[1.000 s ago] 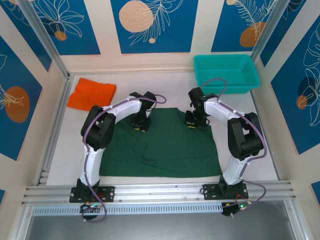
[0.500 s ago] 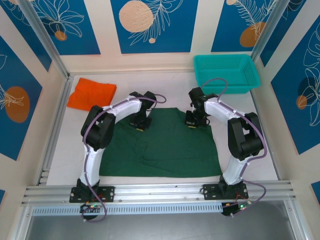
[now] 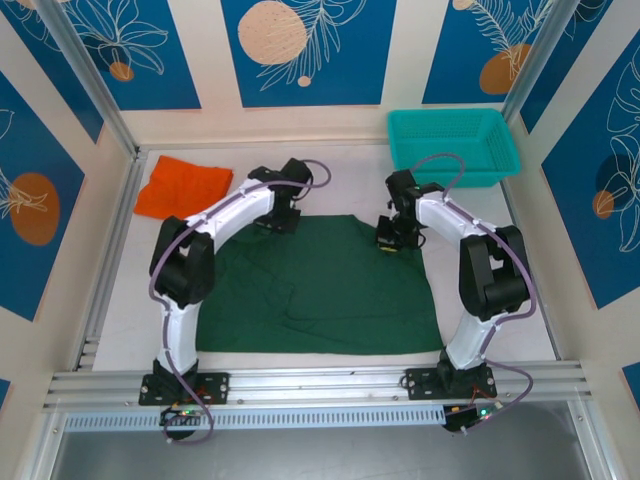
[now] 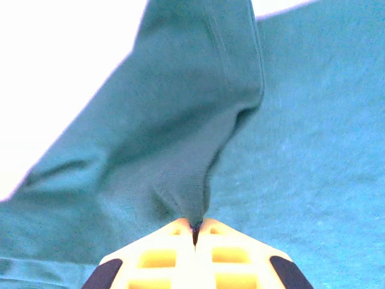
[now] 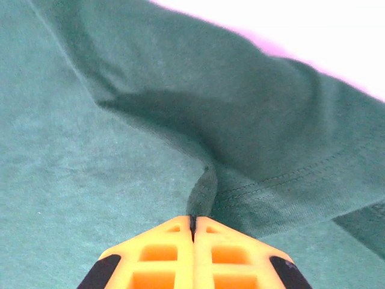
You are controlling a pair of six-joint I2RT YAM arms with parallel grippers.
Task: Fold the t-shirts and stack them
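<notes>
Green t-shirt (image 3: 320,290) is spread flat across the middle of the table (image 3: 130,310), its near hem running close to the near edge, just ahead of the two arm bases. Up at the shirt's far hem, both grippers have a bite of it. Left gripper (image 4: 194,227) is pinched tight, fingers meeting on a raised ridge of green cloth that tents up out of the fabric. Right gripper (image 5: 193,220) does the same: tips pressed together on a small fold, with a stitched hem draped just beyond.

From above, the left gripper (image 3: 281,218) sits at the shirt's far-left corner and the right gripper (image 3: 392,238) at its far-right corner.

The left arm (image 3: 180,270) climbs from its base, bends at the elbow and stretches long towards the far side. The right arm (image 3: 490,270) mirrors it, elbow out to the right, forearm angled inward.

Further back, the orange t-shirt (image 3: 182,186) lies folded in the far-left corner, close beside the green one. A teal basket (image 3: 450,172) occupies the far-right corner. Blue wall panels (image 3: 300,50) with leaf and circle prints enclose the white table.
</notes>
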